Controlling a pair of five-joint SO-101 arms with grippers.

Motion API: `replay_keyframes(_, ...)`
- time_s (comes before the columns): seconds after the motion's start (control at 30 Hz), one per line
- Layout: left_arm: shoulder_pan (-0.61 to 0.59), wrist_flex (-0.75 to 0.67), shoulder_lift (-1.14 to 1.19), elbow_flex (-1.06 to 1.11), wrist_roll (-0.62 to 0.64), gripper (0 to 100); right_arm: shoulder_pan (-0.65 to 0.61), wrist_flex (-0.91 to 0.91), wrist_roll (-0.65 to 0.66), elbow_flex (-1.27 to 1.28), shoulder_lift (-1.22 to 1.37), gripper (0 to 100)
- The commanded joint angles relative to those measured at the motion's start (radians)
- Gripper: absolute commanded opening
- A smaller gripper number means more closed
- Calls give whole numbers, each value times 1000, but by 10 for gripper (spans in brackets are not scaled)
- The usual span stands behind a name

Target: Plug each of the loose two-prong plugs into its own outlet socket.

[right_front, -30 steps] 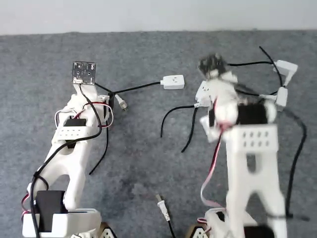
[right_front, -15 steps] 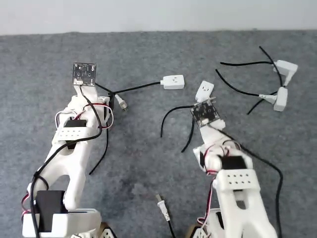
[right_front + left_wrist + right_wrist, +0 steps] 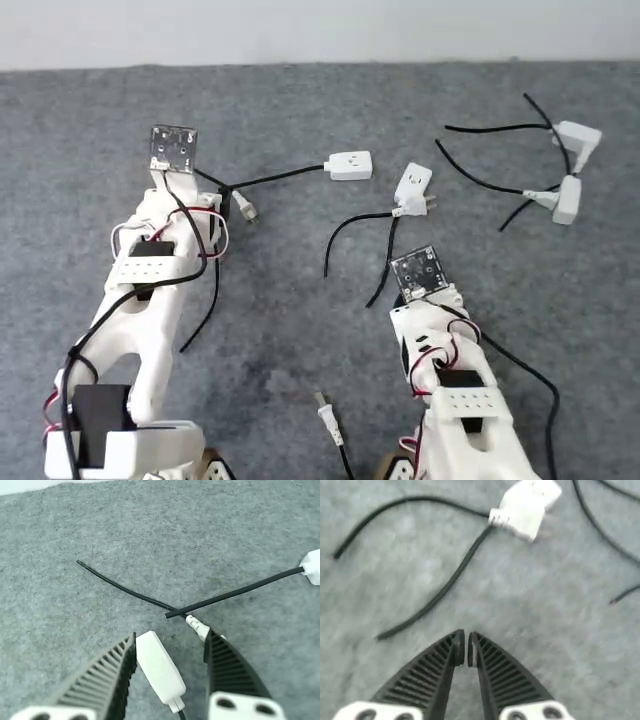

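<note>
On the left of the grey carpet (image 3: 290,330), the left gripper (image 3: 171,636) stands released astride a white connector (image 3: 159,667), while the right gripper (image 3: 465,647), clenched and empty, sits near of a white outlet socket (image 3: 525,507).

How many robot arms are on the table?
2. The left arm stretches along the grey carpet's left side; the right arm sits at its near right. None seems hidden.

A white rectangular outlet socket (image 3: 350,165) on a black cord lies flat at centre. A white two-prong plug (image 3: 413,185) sits unplugged just beside it, and a small loose plug (image 3: 325,412) lies well apart toward the near edge.
</note>
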Motion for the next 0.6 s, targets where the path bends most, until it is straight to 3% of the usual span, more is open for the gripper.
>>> replay_keyframes(0.0,3,-29,-3,-12,-26,217,-2,-24,-3,18,-21,9)
replay_keyframes(0.1,3,-11,51,-58,-23,217,-1,-24,-3,18,-21,9)
replay_keyframes(0.37,-40,324,338,-440,92,217,-1,-24,-3,18,-21,9)
replay_keyframes(0.57,-40,348,358,-472,91,217,-1,-24,-3,18,-21,9)
